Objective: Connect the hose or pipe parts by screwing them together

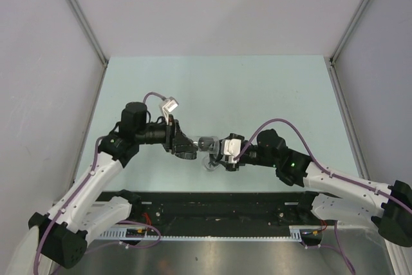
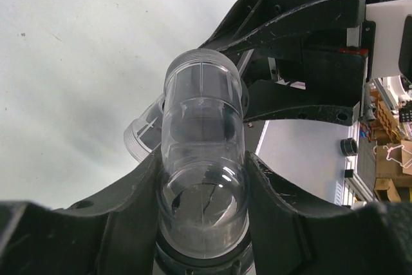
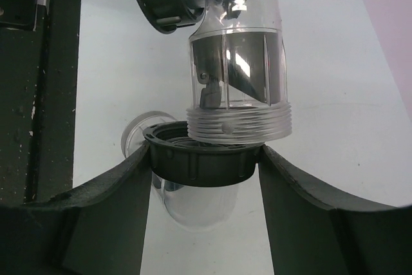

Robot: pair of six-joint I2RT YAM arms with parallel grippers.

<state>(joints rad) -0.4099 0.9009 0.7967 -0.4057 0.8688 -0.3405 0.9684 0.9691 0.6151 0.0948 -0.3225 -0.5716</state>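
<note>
1. The left gripper is pinching the clear threaded tube. Its two black fingers are pressing on opposite sides of the tube's end that bears a dark ring nut.
2. The right gripper is clamping the other dark ring nut. One finger is bearing on each side of the ring, and the jaws are only as far apart as the ring is wide.
3. The tube is lying with its long axis running left to right in the top view. Its threaded end is pointing at the right arm and meeting the mouth of the ring nut. How far the threads are engaging cannot be told.
4. The ring nut is sitting on a clear elbow, whose side branch is angling off toward the table.
5. Both parts are hanging between the two grippers, over the near middle of the table.
6. The table is showing a pale green, matte top.
7. Plain light grey walls are enclosing the table at the back and at both sides.
</note>
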